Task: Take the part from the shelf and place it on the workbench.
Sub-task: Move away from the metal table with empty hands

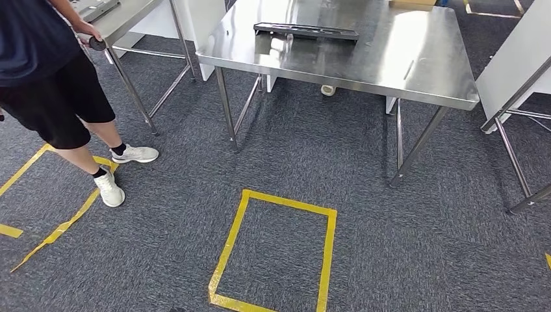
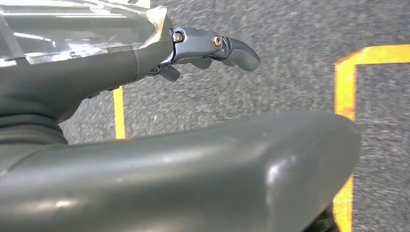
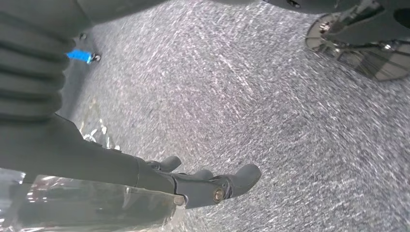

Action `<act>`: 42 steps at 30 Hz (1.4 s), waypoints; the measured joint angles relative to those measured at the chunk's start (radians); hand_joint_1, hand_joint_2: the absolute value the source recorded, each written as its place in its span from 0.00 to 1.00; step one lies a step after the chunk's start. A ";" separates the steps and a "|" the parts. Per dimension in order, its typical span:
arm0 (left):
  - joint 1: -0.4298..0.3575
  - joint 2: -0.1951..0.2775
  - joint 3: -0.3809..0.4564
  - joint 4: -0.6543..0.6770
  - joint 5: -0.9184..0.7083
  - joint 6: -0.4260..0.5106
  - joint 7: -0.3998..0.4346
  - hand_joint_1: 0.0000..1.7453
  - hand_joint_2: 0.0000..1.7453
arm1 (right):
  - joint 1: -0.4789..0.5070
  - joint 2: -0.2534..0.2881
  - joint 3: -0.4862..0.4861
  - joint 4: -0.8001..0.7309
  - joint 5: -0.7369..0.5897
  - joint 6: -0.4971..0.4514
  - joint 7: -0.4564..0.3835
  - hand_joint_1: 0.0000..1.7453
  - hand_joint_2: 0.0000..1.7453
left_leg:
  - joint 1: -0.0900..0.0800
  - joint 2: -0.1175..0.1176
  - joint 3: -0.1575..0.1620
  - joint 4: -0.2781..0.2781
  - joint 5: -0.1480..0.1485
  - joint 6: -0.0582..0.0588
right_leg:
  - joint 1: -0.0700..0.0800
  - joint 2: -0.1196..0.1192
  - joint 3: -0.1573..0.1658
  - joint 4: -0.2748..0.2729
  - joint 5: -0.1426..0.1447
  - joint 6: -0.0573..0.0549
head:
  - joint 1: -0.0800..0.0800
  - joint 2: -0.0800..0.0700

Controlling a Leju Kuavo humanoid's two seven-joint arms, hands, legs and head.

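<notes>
Part (image 1: 305, 30), a flat black piece, lay near the workbench's (image 1: 390, 65) middle; left hand (image 2: 212, 48) and right hand (image 3: 208, 186) hung with fingers apart, holding nothing.

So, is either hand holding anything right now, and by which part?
Nothing, as far as shows: left hand and right hand hang over carpet, fingers stretched out, empty. The long black part lies on the steel table.

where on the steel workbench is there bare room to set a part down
The workbench is bare across its near half and right side, up to the front edge. The only occupied strip is at the left-centre, where a long black tray lies.
</notes>
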 joint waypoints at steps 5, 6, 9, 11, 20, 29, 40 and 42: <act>-0.001 0.000 0.000 0.000 0.002 0.001 -0.002 0.00 0.00 | -0.003 0.000 0.000 0.001 0.001 0.001 0.000 0.00 1.00 | 0.007 0.060 0.191 -0.247 0.052 -0.001 | 0.003 -0.042 -0.025 0.037 -0.006 0.024 | 0.000 0.000; -0.001 0.000 0.000 0.000 0.002 0.002 -0.003 0.00 0.00 | -0.005 -0.001 0.000 0.001 0.002 0.001 0.000 0.00 1.00 | 0.002 0.059 0.192 -0.257 0.046 0.008 | 0.006 -0.049 -0.027 0.042 -0.007 0.031 | 0.001 0.000; 0.002 0.002 0.001 0.000 0.005 0.003 -0.005 0.00 0.00 | -0.008 -0.002 0.000 0.002 0.007 0.001 0.001 0.00 1.00 | 0.000 0.033 0.175 -0.263 0.056 0.042 | 0.006 -0.041 -0.036 0.060 -0.015 0.049 | 0.003 0.000; 0.002 0.002 0.001 0.000 0.006 0.003 -0.008 0.00 0.00 | -0.006 -0.003 0.000 0.002 0.009 0.002 0.001 0.00 1.00 | 0.001 0.017 0.164 -0.269 0.068 0.060 | 0.003 0.008 -0.080 0.146 -0.062 0.047 | 0.007 0.000; 0.004 0.000 0.001 0.000 0.007 0.002 -0.010 0.00 0.00 | -0.001 -0.003 0.000 0.004 0.011 0.003 0.001 0.00 1.00 | -0.007 -0.084 0.129 -0.267 0.107 0.046 | 0.000 0.113 -0.043 0.069 -0.022 0.062 | 0.011 0.000; 0.011 0.001 0.001 0.000 0.007 0.002 -0.010 0.00 0.00 | 0.004 0.000 0.000 0.005 0.011 0.003 0.001 0.00 1.00 | -0.007 -0.004 0.000 -0.006 -0.035 0.007 | 0.000 0.017 -0.055 0.047 0.012 0.001 | -0.002 0.000; 0.006 0.005 -0.004 0.000 -0.001 -0.017 -0.008 0.00 0.00 | -0.006 -0.001 0.000 0.006 0.001 0.005 0.010 0.00 1.00 | -0.010 0.039 0.160 -0.263 0.068 0.054 | 0.011 -0.043 -0.059 0.081 -0.015 0.042 | 0.004 0.000; 0.002 0.006 -0.008 0.000 -0.001 -0.023 -0.010 0.00 0.00 | -0.005 -0.001 0.000 0.006 0.000 0.006 0.010 0.00 1.00 | -0.007 0.018 0.153 -0.268 0.077 0.068 | 0.005 0.015 -0.107 0.180 -0.067 0.039 | 0.006 0.000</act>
